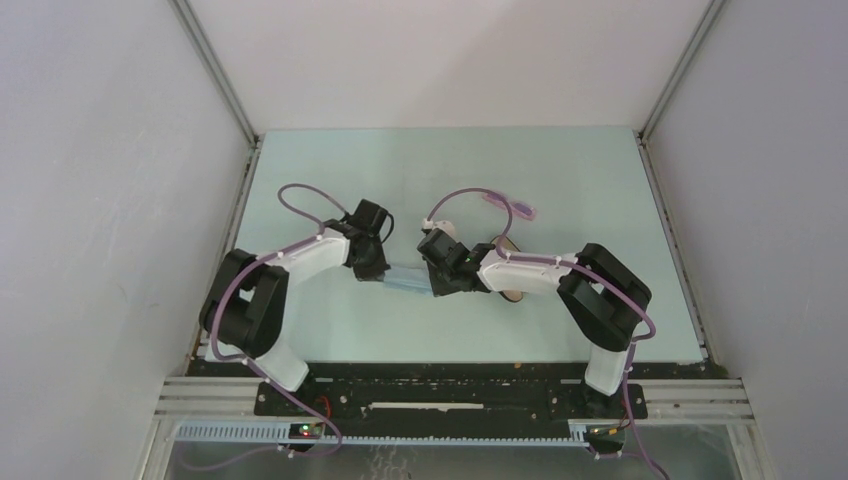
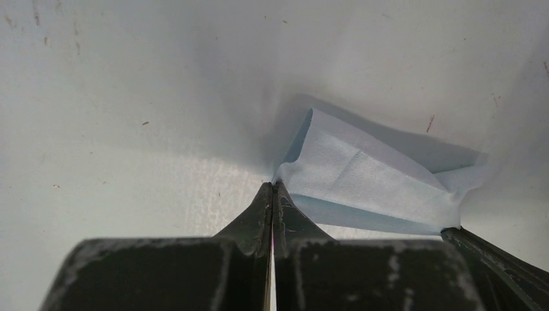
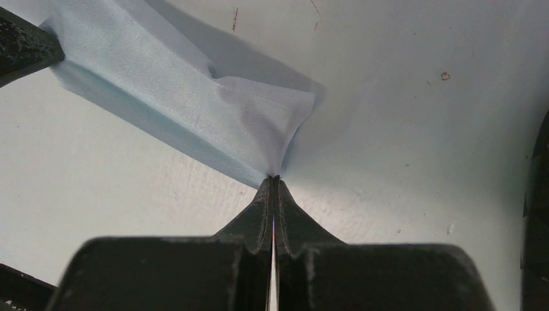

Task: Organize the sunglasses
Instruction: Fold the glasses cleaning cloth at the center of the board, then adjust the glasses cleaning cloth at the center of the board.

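Observation:
The sunglasses [image 1: 511, 205], a slim pink-purple pair, lie on the table behind my right arm, apart from both grippers. A light blue cloth [image 1: 406, 280] hangs stretched between my two grippers just above the table's middle. My left gripper [image 1: 381, 272] is shut on one corner of the cloth [image 2: 362, 175], its tips [image 2: 273, 185] pinched together. My right gripper [image 1: 440, 286] is shut on the opposite end of the cloth [image 3: 194, 103], its tips [image 3: 274, 177] closed. The black case with tan lining [image 1: 511, 295] lies open under my right forearm, mostly hidden.
The pale green table [image 1: 330, 170] is walled by white panels on the left, back and right. My right gripper's finger [image 2: 495, 262] shows at the lower right of the left wrist view; my left gripper's finger [image 3: 22, 45] shows at the upper left of the right wrist view.

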Tool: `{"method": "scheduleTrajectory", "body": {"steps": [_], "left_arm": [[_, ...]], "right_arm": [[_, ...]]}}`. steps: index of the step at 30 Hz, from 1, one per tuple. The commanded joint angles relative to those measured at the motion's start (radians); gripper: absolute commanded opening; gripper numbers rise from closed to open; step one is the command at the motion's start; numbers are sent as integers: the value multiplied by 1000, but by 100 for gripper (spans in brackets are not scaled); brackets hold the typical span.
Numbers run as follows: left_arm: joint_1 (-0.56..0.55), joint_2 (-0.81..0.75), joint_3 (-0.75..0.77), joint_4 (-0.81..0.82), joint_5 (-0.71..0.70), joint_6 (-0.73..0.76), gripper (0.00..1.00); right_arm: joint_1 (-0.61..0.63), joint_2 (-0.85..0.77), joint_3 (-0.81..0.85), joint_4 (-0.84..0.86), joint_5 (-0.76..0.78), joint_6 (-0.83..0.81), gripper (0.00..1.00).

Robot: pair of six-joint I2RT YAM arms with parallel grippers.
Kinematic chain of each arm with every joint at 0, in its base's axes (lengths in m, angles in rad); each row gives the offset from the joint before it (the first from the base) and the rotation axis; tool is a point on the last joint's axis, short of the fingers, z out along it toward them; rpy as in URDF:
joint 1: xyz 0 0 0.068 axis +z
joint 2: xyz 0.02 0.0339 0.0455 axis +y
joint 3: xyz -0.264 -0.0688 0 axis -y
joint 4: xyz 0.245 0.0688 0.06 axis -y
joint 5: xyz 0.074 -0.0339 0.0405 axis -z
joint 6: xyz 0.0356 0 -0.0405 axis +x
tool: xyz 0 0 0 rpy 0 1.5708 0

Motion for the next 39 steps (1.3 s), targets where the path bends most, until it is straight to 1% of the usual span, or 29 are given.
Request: {"method": "scheduleTrajectory", "body": {"steps": [1,5,6,10,11,13,15,16,19,24,25,29,31,32,35,38,39], "left_arm": [[3,25,-17,1,-66,-8,0],[3,38,-18,12,-59,-11,0],[3,41,-16,12,-59,-12,2],[3,29,-17,12,-59,-18,18],[3,21,-18,10,-63,-20,23],[3,2,-18,-3,-85,-34,35],[3,-20,-19,-7,-97,-33,41],[3,-30,-16,-12,-104,-33,43],[3,-56,-1,-26,-124,-24,43],[3,-110,2,-1,-122,11,44],[3,-124,-5,24,-104,25,45],[3,-153,-28,107,-28,43,55],[3,-133,-18,126,-2,57,56],[3,-116,-8,126,5,63,56],[3,-71,21,112,18,89,48],[3,-70,16,118,38,115,40],[3,-76,4,121,43,129,39]], "right_arm": [[-3,8,-24,-28,44,5,0],[-6,12,-27,-27,44,7,0],[-6,12,-28,-27,43,6,1],[-8,5,-28,-29,44,8,11],[-11,-1,-30,-29,43,9,13],[-14,-17,-32,-27,38,8,17],[-16,-32,-33,-29,37,-1,20],[-16,-40,-32,-31,40,-5,23],[-24,-75,-32,-43,43,-14,27],[-78,-150,-51,-32,6,-18,30],[-94,-161,-56,-26,-7,-15,30],[-141,-171,-65,-9,-43,-13,30],[-155,-163,-64,5,-66,-11,30],[-161,-159,-64,14,-79,-10,30],[-180,-142,-62,35,-123,-13,30],[-193,-116,-33,13,-166,-51,32],[-194,-108,-20,0,-183,-71,32]]}}
